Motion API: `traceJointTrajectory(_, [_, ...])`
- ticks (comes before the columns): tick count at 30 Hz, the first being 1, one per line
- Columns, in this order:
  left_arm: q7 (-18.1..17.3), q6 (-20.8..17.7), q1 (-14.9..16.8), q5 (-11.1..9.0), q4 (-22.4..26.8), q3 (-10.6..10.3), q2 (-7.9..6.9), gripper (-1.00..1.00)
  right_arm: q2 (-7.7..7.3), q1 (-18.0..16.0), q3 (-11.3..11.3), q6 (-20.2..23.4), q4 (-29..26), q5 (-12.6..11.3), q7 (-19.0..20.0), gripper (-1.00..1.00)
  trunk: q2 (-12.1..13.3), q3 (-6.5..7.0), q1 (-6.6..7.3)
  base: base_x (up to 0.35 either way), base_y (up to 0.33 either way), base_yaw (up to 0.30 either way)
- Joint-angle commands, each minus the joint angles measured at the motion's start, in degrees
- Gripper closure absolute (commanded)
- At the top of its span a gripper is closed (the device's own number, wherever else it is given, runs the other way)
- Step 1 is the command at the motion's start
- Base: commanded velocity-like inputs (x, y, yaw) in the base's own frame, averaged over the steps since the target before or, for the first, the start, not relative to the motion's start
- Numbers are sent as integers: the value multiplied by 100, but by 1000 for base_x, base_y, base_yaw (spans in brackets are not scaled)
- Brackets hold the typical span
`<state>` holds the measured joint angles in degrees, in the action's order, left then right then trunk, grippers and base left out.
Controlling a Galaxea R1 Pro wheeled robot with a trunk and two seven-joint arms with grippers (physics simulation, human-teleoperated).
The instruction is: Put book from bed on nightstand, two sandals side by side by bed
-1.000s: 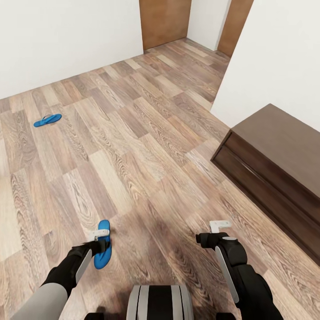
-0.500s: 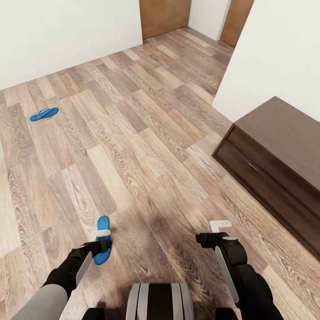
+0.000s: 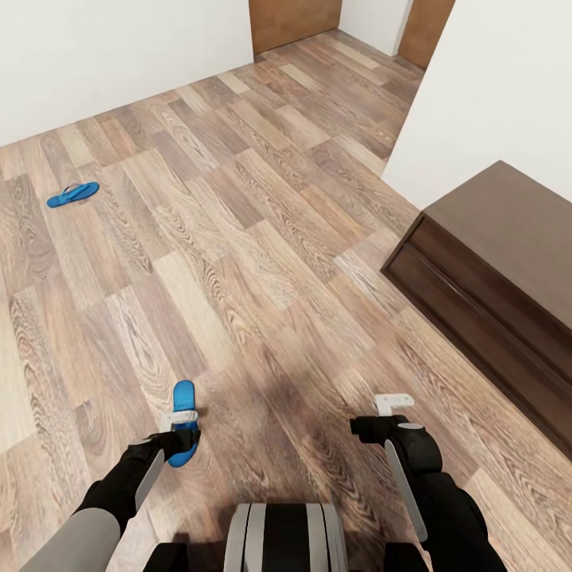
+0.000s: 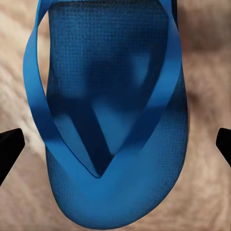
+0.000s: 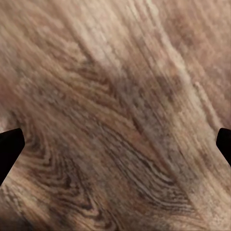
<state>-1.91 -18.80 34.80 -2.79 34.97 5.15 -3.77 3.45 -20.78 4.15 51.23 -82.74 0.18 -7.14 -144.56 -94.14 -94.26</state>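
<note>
One blue sandal (image 3: 183, 397) lies flat on the wood floor just under my left gripper (image 3: 181, 416). In the left wrist view that sandal (image 4: 110, 115) sits close below, its straps up, and the left gripper (image 4: 115, 144) is open with its dark fingertips (image 4: 10, 144) wide on either side of it, apart from it. The other sandal (image 3: 71, 194) lies far off at the left near the white wall. My right gripper (image 3: 393, 403) hangs open over bare floor, as the right wrist view confirms (image 5: 115, 144). A dark brown nightstand (image 3: 508, 270) stands at the right. The book and the bed are out of view.
White walls run along the back left and back right. Between them a passage leads to brown wooden doors (image 3: 294, 17). My base (image 3: 282, 536) shows at the bottom edge. Open floor (image 3: 254, 238) spreads between the two sandals.
The whole view has shifted: floor, far sandal and nightstand slid toward the picture's top, so the camera moved. The near sandal now reaches less far back under my left gripper. Both grippers stay open.
</note>
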Motion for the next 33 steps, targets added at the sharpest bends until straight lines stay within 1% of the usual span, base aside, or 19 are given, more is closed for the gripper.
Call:
traceJointTrajectory(1, [-20,-36,0,-29,9,18,1,-100,0,-1,6,28,-5,-1,-25,-100,-1,-4,1,0,0,0])
traceJointTrajectory(6, [-20,-36,0,-29,10,20,0,-100,-1,-2,6,28,-5,-1,-25,-100,-1,-6,1,0,0,0])
traceJointTrajectory(13, [-16,-36,0,-29,10,21,-1,-100,-2,1,6,28,-5,-1,-25,-100,-11,-162,-17,0,0,0])
traceJointTrajectory(26, [-11,-36,0,-29,10,21,-1,-100,-2,1,6,28,-5,-1,-25,-100,-11,-162,-17,0,0,0])
traceJointTrajectory(27, [-11,-36,0,-29,10,21,-1,100,-2,0,6,28,-5,-1,-25,-100,-11,-162,-17,0,0,0])
traceJointTrajectory(33, [-11,-36,0,-14,10,13,7,100,-2,-2,6,28,-5,-1,-25,-100,-11,-162,-17,0,0,0])
